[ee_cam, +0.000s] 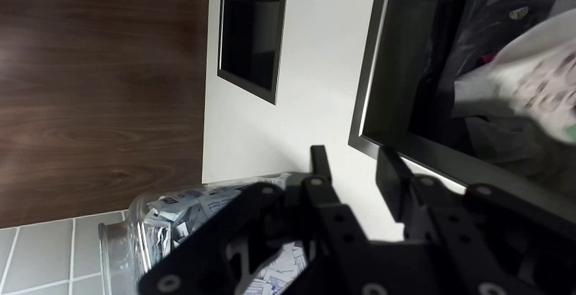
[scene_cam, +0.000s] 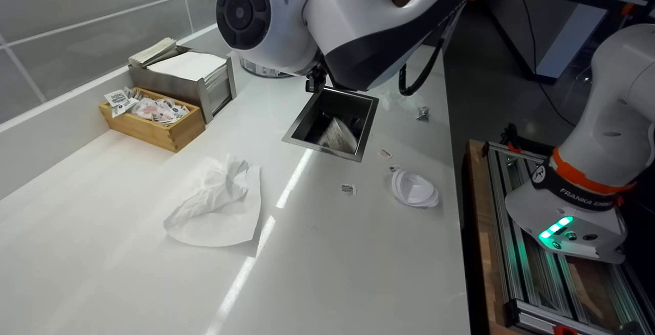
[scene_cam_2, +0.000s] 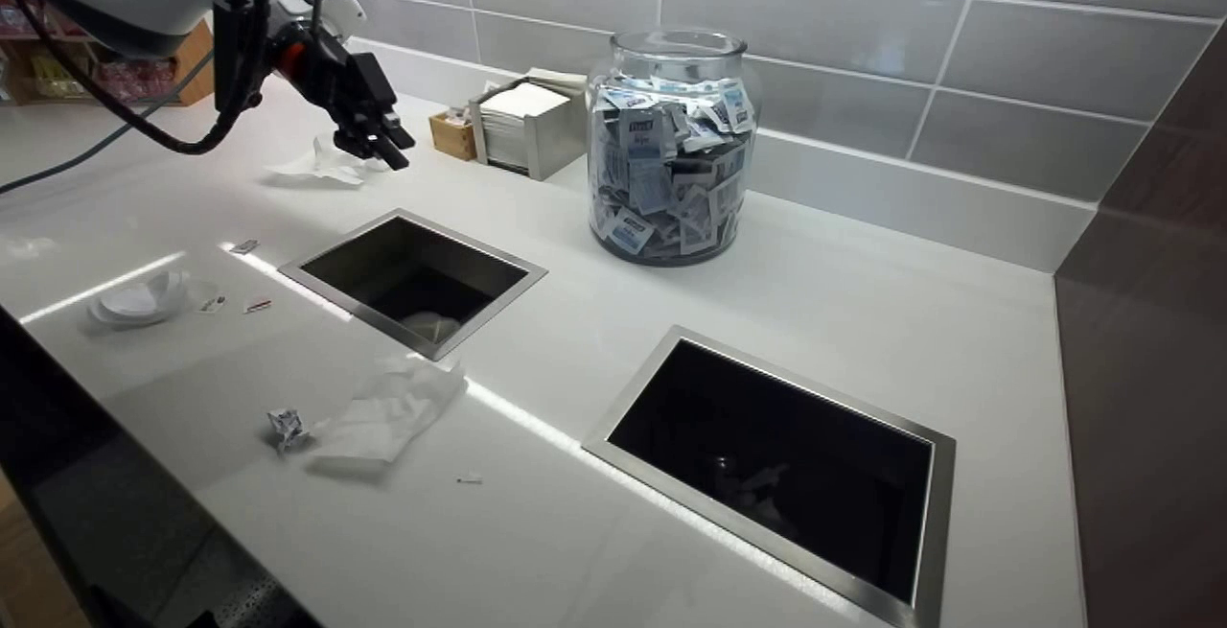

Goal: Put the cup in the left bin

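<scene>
Hanging over the white counter (ee_cam: 315, 115), the gripper (ee_cam: 355, 164) appears in the lower part of the wrist view, with its two black fingers (ee_cam: 390, 178) spread apart — in the gap between them one sees the pale surface of the counter. The cup (ee_cam: 544, 79), white with brownish print and a green patch, is inside the left bin (scene_cam_2: 359, 310); it shows at the right edge of the wrist view, blurred and partly cut off, and whether it touches the bottom I cannot tell. In an exterior view the right bin (scene_cam_2: 729, 517) occupies the lower right of the frame, dark within. Toward the upper middle of the same frame a glass jar (scene_cam_2: 671, 62) stands upright, filled with blue and white packets (scene_cam_2: 661, 168). In the upper left of an exterior view, a metal napkin holder (scene_cam: 174, 87) with a stack of napkins (scene_cam: 184, 65) stands just beside a wooden box (scene_cam: 143, 133), which contains small sachets (scene_cam: 158, 110). A crumpled sheet of white paper (scene_cam: 220, 207) lies there below and left of the centre, and to the right of the centre is a pile of white round papers (scene_cam: 415, 192), near small paper scraps (scene_cam: 348, 190). Lower left of the centre in an exterior view, a thin crumpled paper (scene_cam_2: 383, 422) lies just beside a small balled wrapper (scene_cam_2: 287, 426).
</scene>
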`<state>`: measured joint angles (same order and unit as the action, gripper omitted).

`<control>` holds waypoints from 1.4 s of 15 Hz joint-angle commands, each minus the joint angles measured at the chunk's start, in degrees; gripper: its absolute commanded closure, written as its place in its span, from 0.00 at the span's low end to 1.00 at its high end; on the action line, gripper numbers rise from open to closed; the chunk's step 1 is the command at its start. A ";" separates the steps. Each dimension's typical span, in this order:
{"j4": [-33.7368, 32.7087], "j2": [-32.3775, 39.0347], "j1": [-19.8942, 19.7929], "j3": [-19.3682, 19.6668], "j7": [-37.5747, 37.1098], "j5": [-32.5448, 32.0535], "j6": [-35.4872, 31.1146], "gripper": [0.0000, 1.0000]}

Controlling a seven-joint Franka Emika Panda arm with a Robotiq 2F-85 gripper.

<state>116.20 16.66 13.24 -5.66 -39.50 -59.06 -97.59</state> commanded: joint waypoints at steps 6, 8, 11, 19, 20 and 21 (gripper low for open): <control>3.24 -5.31 -3.25 -0.84 -0.06 5.73 -7.28 0.00; 3.92 -7.55 -4.55 -0.34 0.60 9.71 -11.36 0.00; 5.15 -11.52 -6.68 0.40 2.85 16.77 -16.57 0.00; 6.41 -18.95 -10.13 2.74 10.39 42.14 -21.48 0.00; 6.72 -19.58 -10.49 3.02 11.05 45.31 -21.98 0.00; 7.15 -20.22 -10.81 3.29 11.70 48.48 -22.49 0.00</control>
<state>119.77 -0.21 3.44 -3.34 -30.37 -19.01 -117.16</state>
